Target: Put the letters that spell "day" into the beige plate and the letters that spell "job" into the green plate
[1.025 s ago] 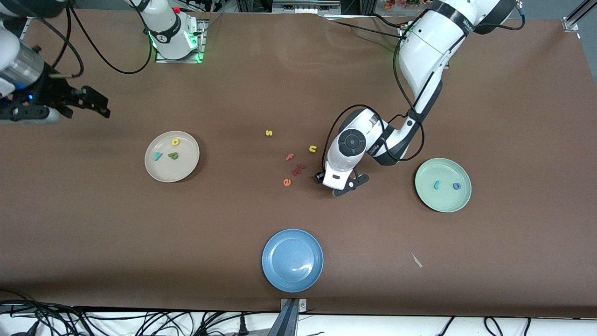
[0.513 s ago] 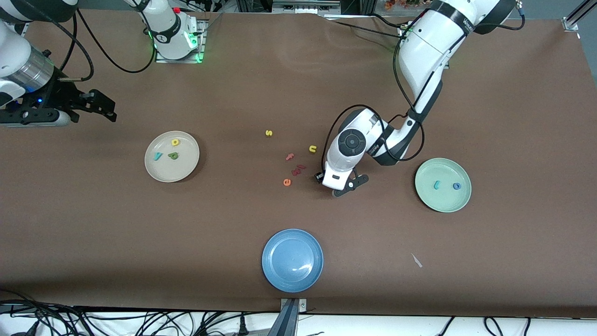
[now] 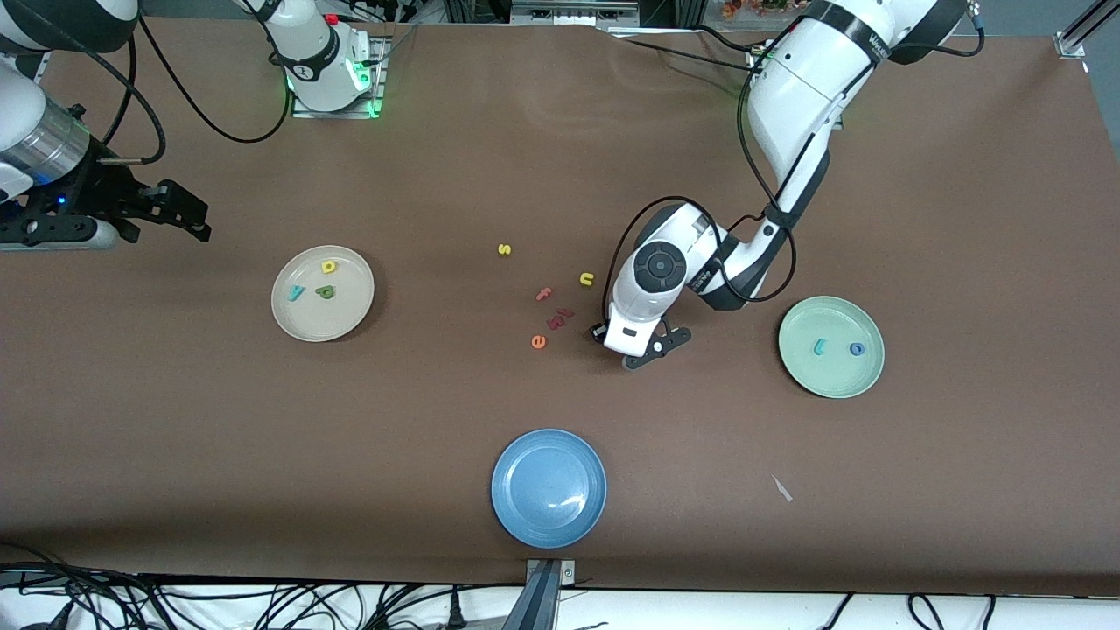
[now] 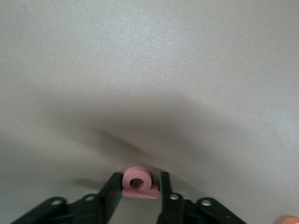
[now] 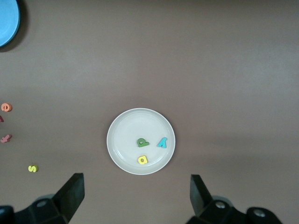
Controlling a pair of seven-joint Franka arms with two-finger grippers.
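My left gripper (image 4: 138,187) is low at the table, shut on the pinkish-red "b" (image 4: 137,183), which lies flat between its fingers (image 4: 112,189). From the front, its hand (image 3: 652,348) covers the "b", beside the loose letters in the table's middle. The green plate (image 3: 831,378) holds the teal "j" (image 3: 820,346) and blue "o" (image 3: 857,349). The beige plate (image 3: 343,308) holds the yellow "d" (image 3: 329,266), green "a" (image 3: 325,291) and teal "y" (image 3: 297,292). My right gripper (image 3: 188,210) hangs open and empty near the beige plate (image 5: 125,131), toward the right arm's end.
Loose letters lie in the middle: yellow "s" (image 3: 504,249), yellow "u" (image 3: 586,279), pink "f" (image 3: 544,294), two dark red pieces (image 3: 560,317) and orange "e" (image 3: 538,341). A blue plate (image 3: 549,525) sits near the front edge. A small scrap (image 3: 781,488) lies nearby.
The left gripper's fingers have closed in on the "b" while its hand stayed in place. The right gripper shifted slightly above the table.
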